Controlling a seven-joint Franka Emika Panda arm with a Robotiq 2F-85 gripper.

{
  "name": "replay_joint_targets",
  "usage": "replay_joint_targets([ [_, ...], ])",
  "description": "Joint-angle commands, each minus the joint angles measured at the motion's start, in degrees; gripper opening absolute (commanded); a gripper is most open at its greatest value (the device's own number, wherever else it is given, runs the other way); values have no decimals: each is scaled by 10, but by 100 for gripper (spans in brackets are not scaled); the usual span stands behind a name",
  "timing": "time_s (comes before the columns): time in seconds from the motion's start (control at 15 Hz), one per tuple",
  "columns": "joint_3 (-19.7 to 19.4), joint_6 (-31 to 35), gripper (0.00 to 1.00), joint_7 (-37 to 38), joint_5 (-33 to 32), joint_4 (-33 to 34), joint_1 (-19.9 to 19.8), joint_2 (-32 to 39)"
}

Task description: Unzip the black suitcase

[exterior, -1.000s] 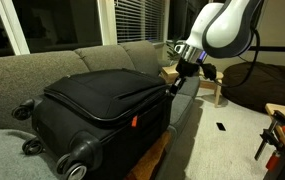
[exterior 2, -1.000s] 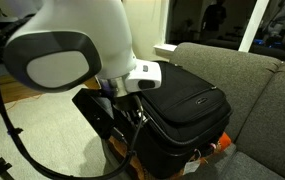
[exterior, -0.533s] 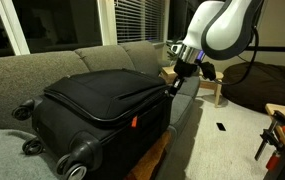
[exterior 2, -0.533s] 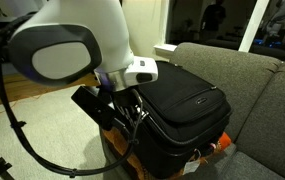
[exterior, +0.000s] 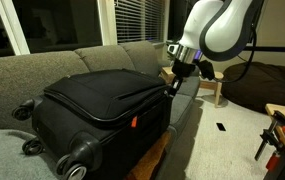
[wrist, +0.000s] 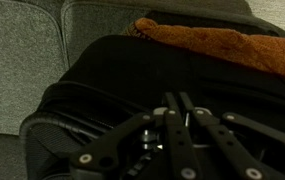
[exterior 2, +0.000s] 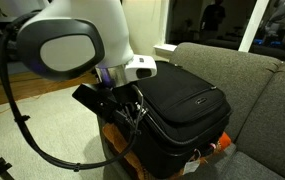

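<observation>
The black suitcase (exterior: 92, 100) lies flat on the grey sofa, wheels toward the camera, with a small red tag on its side. It also shows in an exterior view (exterior 2: 187, 105) and fills the wrist view (wrist: 102, 70). My gripper (exterior: 172, 88) is at the suitcase's far corner, by the sofa arm. Seen from the other side, the gripper (exterior 2: 137, 115) presses against the zipper seam at the case's edge. In the wrist view the gripper (wrist: 179, 98) is shut, its fingers together over the seam with a thin metal sliver, the zipper pull, between them.
The grey sofa (exterior: 42, 65) carries the suitcase; its backrest (exterior 2: 252, 90) rises behind. An orange-brown fabric thing (wrist: 222, 42) lies under the case. A wooden stool (exterior: 210, 88) stands past the sofa arm. A small dark object (exterior: 220, 126) lies on the carpet.
The gripper has stayed shut and crept a little along the suitcase's edge, with the arm shifting slightly. The suitcase has not moved.
</observation>
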Motion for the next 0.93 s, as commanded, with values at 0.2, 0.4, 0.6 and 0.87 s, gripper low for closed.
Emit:
replay_joint_targets([
  [0.2, -48, -35, 6, 46, -29, 16, 95, -5],
  [0.4, -65, -45, 6, 58, -40, 21, 118, -4],
  [0.6, -80, -56, 6, 69, -52, 26, 137, -4],
  [0.87, -94, -70, 6, 87, -72, 32, 157, -3],
])
